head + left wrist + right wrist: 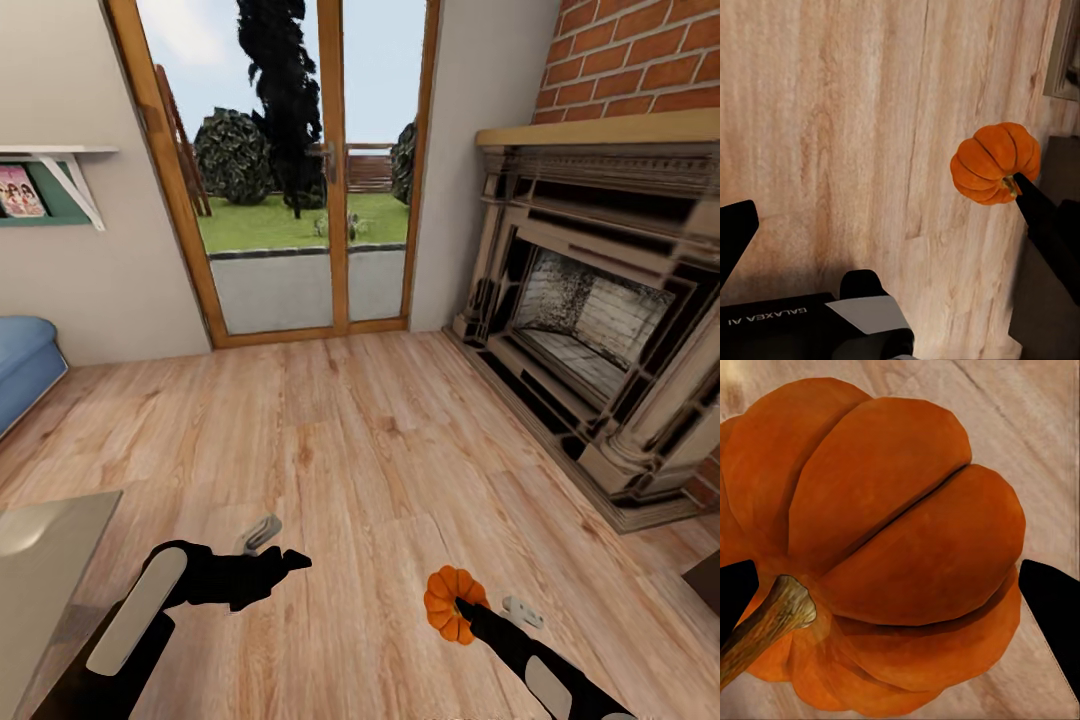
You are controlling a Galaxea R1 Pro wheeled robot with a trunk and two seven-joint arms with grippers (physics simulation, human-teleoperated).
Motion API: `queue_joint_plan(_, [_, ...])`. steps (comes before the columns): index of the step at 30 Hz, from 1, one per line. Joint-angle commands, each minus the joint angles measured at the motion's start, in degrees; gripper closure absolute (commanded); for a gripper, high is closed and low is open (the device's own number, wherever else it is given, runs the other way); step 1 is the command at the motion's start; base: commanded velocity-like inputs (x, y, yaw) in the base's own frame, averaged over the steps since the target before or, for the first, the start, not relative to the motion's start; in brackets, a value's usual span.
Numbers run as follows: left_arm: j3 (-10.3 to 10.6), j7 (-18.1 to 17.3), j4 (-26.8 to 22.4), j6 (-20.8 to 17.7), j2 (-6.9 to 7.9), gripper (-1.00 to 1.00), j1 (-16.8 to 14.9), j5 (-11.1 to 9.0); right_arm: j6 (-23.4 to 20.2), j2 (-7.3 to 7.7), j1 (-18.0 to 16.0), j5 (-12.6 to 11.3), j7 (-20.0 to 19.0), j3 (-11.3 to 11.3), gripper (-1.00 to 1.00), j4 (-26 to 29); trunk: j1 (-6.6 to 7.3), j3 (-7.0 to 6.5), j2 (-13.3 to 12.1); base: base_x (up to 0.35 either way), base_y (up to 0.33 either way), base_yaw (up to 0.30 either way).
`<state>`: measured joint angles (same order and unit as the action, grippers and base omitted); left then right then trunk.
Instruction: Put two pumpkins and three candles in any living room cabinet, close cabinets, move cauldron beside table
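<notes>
An orange ribbed pumpkin (450, 603) hangs above the wood floor with my right gripper (457, 606) shut on it. In the right wrist view the pumpkin (885, 525) sits between the two black fingertips (1050, 607), its brown stem (772, 619) pointing to one side. The left wrist view shows the same pumpkin (994, 163) held on the end of the right arm. My left gripper (280, 548) hovers over the floor to the pumpkin's left, open and holding nothing. One corner of the grey glass coffee table (45, 555) shows at lower left. The cabinet, cauldron and candles are out of view.
A stone fireplace (600, 320) under a brick wall stands on the right. Glass patio doors (300, 170) are straight ahead. A blue sofa edge (25, 365) and a wall shelf (50, 185) are on the left. Something dark (705, 580) cuts in at the right edge.
</notes>
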<state>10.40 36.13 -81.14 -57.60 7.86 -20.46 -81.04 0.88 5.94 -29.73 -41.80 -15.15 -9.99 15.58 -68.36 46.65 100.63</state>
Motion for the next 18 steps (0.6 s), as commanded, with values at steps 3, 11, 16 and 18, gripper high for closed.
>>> queue_joint_plan(3, [-0.01, 0.6, -0.07, 0.03, 0.05, -1.0, -0.02, -0.59, 0.09, 0.04, -0.06, -0.65, -0.14, -0.38, 1.0, -0.02, 0.01, -0.06, 0.02, 0.0, 0.0, -0.265])
queue_joint_plan(11, [-0.03, 0.61, -0.07, 0.04, 0.05, -1.0, -0.02, -0.52, 0.09, 0.04, -0.06, -0.66, -0.15, -0.38, 1.0, -0.02, 0.23, -0.38, -0.38, 0.0, 0.0, -0.126])
queue_joint_plan(16, [-0.03, 0.61, -0.07, 0.04, 0.05, -1.0, -0.02, -0.52, 0.13, 0.04, -0.06, -0.65, -0.15, -0.38, 1.0, -0.02, 1.32, -1.28, -2.38, 0.0, 0.0, -0.004])
queue_joint_plan(18, [-0.03, 0.61, -0.06, 0.04, 0.05, -1.0, -0.02, -0.52, 0.23, 0.04, -0.06, -0.65, -0.15, -0.38, 1.0, -0.02, 1.76, -1.64, -3.19, 0.0, 0.0, 0.0])
